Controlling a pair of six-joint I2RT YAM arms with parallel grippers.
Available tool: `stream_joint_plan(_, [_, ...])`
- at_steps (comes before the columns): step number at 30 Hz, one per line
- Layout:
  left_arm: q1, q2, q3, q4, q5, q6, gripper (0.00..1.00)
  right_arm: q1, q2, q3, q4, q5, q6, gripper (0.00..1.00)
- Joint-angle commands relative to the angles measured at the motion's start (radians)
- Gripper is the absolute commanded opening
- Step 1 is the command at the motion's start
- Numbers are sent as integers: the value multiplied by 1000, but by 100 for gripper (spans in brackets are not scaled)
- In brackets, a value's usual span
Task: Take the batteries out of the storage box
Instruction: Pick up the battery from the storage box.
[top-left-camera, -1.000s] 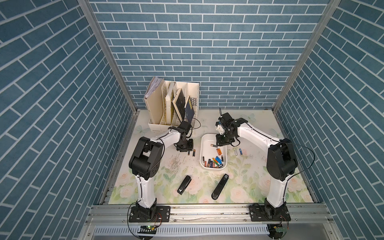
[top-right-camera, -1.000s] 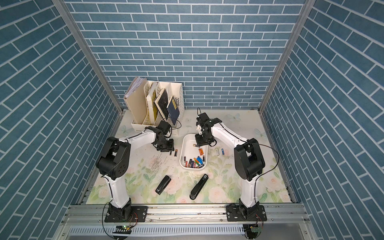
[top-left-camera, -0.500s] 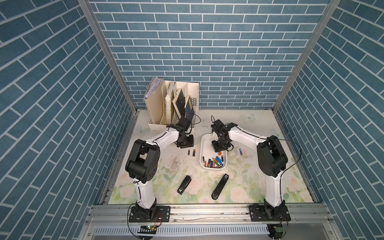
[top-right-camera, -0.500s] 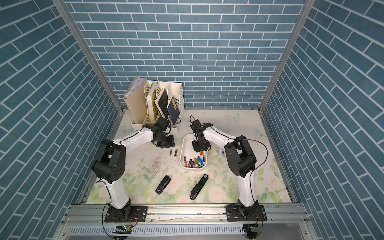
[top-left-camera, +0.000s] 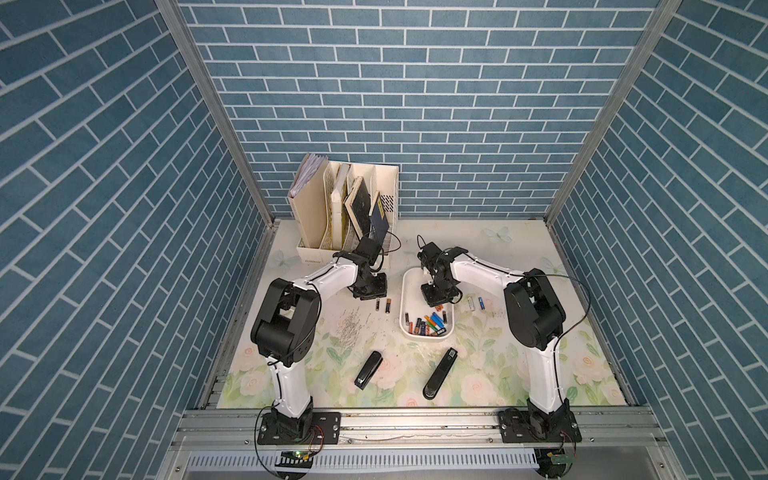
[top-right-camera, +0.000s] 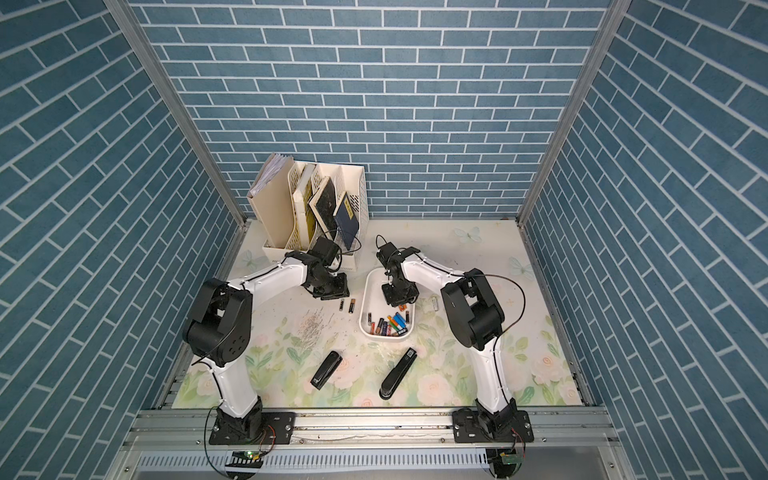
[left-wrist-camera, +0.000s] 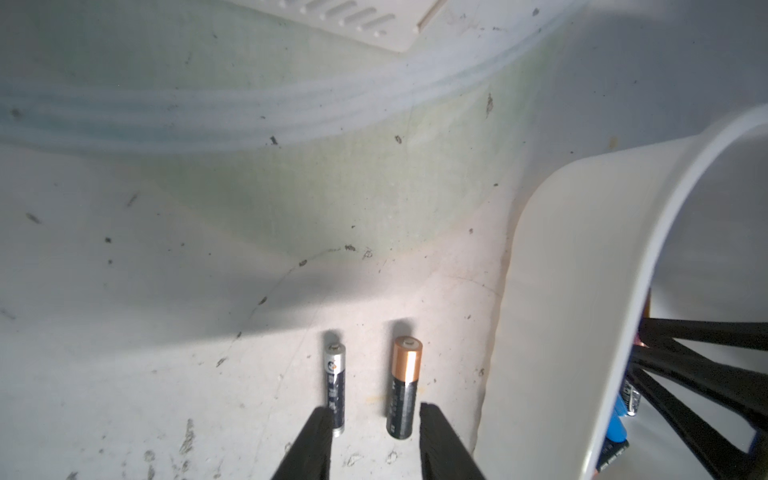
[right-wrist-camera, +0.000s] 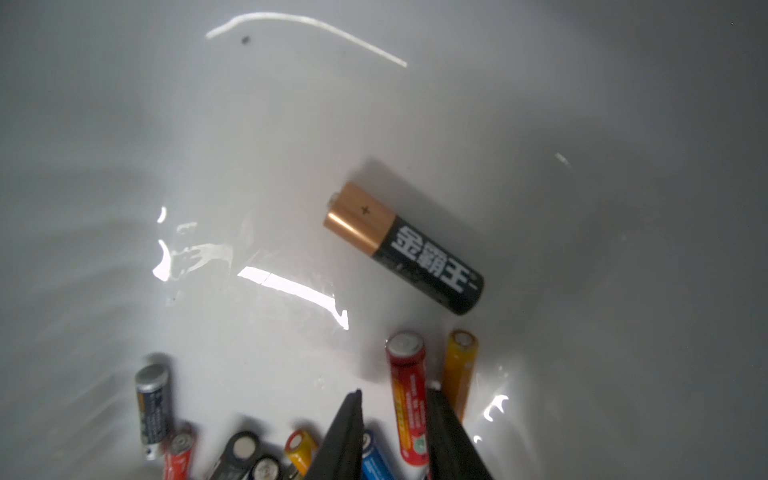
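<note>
Two robot arms emptying batteries from a white storage box on a flowered desk.

On the left, the left pincer (left-wrist-camera: 375, 409) is hanging released and empty just over the desk (left-wrist-camera: 166, 332), by a slim silver-topped battery (left-wrist-camera: 334, 386) and a copper-topped battery (left-wrist-camera: 403, 386) lying outside the box. In the middle, the storage box (top-left-camera: 411, 291) is sitting with about a dozen batteries (top-left-camera: 428, 325) crowded at its end nearer the arm bases. Inside it, the right pincer (right-wrist-camera: 395, 390) is straddling a red battery (right-wrist-camera: 407, 365), jaws apart, not yet clenched. A yellow battery (right-wrist-camera: 459, 365) is lying just beside one finger. A good pick, I judge, means squaring the jaws across the red battery's middle, keeping the yellow one out, then lifting straight above the wall. Further right, two more batteries (top-left-camera: 471, 302) are lying on the desk.
</note>
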Motion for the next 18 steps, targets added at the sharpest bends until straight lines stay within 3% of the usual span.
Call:
stream_joint_plan(1, [-5, -36, -13, -6, 3, 0, 41, 16, 28, 26, -20, -18, 6, 28])
stream_joint_plan(18, [-10, -38, 20, -22, 3, -6, 41, 18, 48, 43, -13, -18, -20, 16])
